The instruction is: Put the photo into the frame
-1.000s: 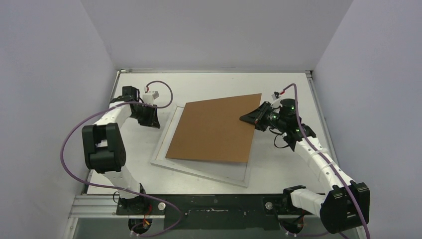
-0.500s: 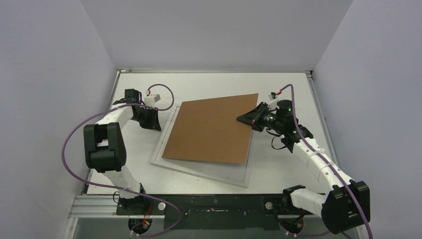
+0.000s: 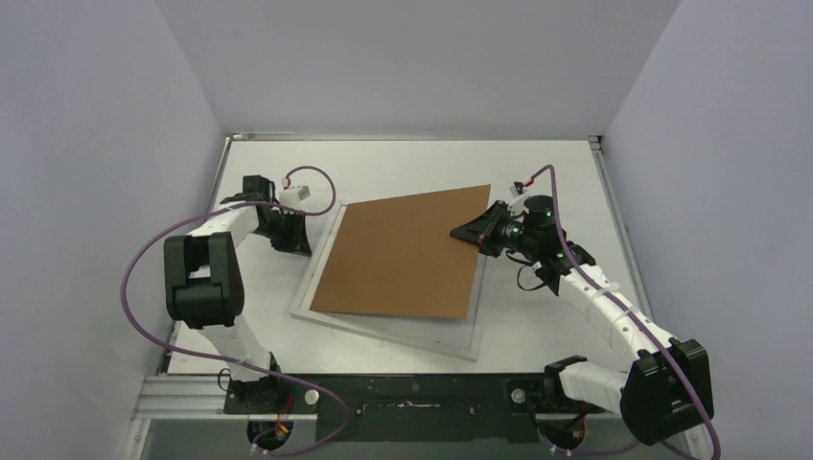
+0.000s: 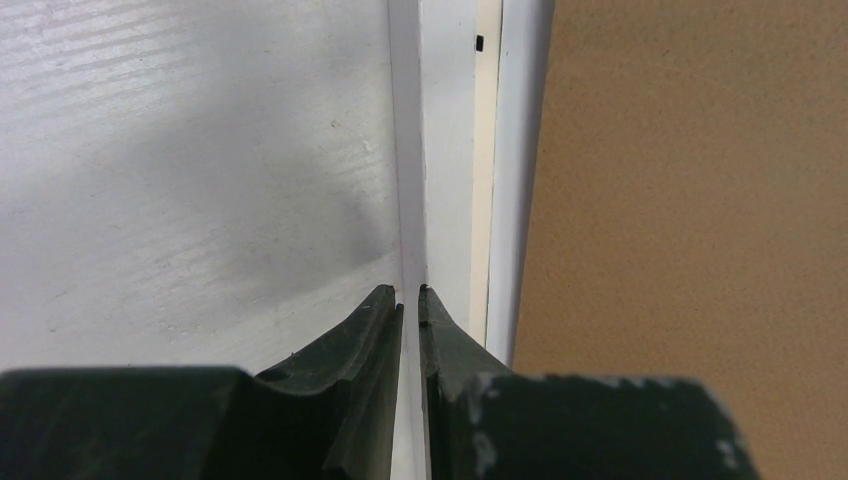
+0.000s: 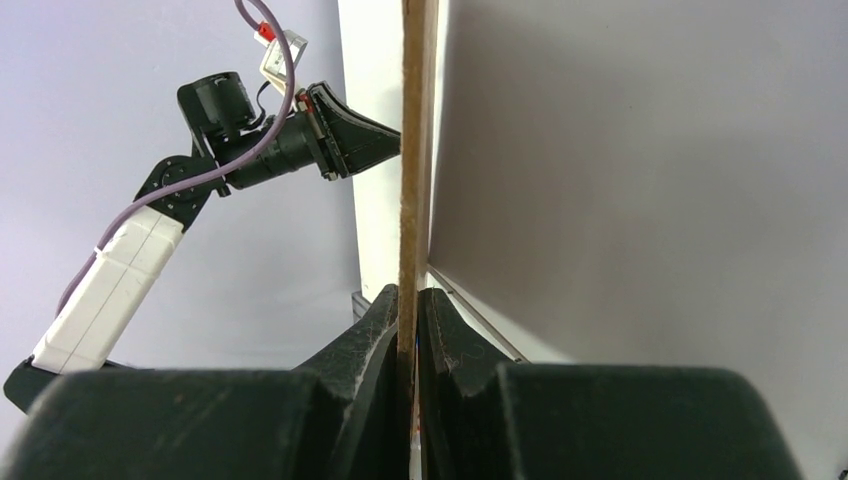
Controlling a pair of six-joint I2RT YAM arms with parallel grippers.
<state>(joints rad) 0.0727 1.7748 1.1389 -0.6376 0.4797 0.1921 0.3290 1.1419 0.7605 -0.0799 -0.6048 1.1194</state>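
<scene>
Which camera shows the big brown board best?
The top external view: the whole brown board shows there, over the white frame. The left wrist view catches only part of its surface; the right wrist view sees just its thin edge, pinched in the right tool.

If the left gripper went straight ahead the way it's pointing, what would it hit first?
The frame: its white edge sits between the left gripper tips, apparently pinched. The brown board lies just beyond.
</scene>
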